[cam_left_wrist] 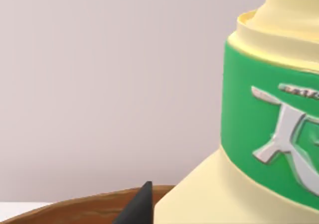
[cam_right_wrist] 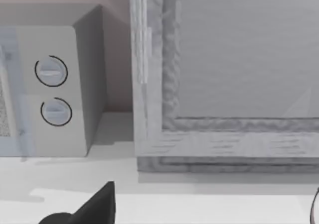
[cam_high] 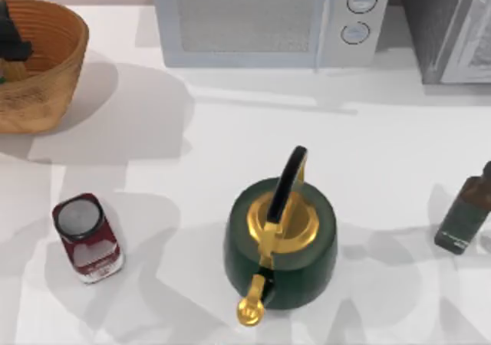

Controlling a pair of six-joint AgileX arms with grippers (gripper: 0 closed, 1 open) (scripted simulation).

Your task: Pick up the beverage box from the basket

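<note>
Overhead, a white surface [cam_high: 230, 161] runs back to a pale pinkish wall. A grey-white microwave [cam_high: 268, 19] with two round dials stands at the rear, and a grey framed cabinet [cam_high: 453, 27] sits at the rear right. The basket [cam_high: 54, 61] is at the far left rear; inside it the dark left pincer [cam_high: 11, 42] reaches down, with a sliver of yellow-tan just beside it, too small to identify from above. A dark red can [cam_high: 86, 238] with a grey top lies at the front left, its label unreadable. A green kettle [cam_high: 280, 241] with gold lid and spout stands at centre front, and a dark bottle [cam_high: 466, 215] is at the right edge.

From the left wrist, the beverage box [cam_left_wrist: 249, 134] looms close, cream-yellow with a green band bearing raised silver characters I cannot read. One dark fingertip [cam_left_wrist: 139, 204] shows above the basket's brown rim [cam_left_wrist: 75, 209]; whether the pincer grips the carton cannot be told.

From the right wrist, the microwave's dials [cam_right_wrist: 52, 92] and the cabinet's frame [cam_right_wrist: 224, 129] face the camera; a dark finger [cam_right_wrist: 97, 206] of the right pincer shows, its opening unclear.
</note>
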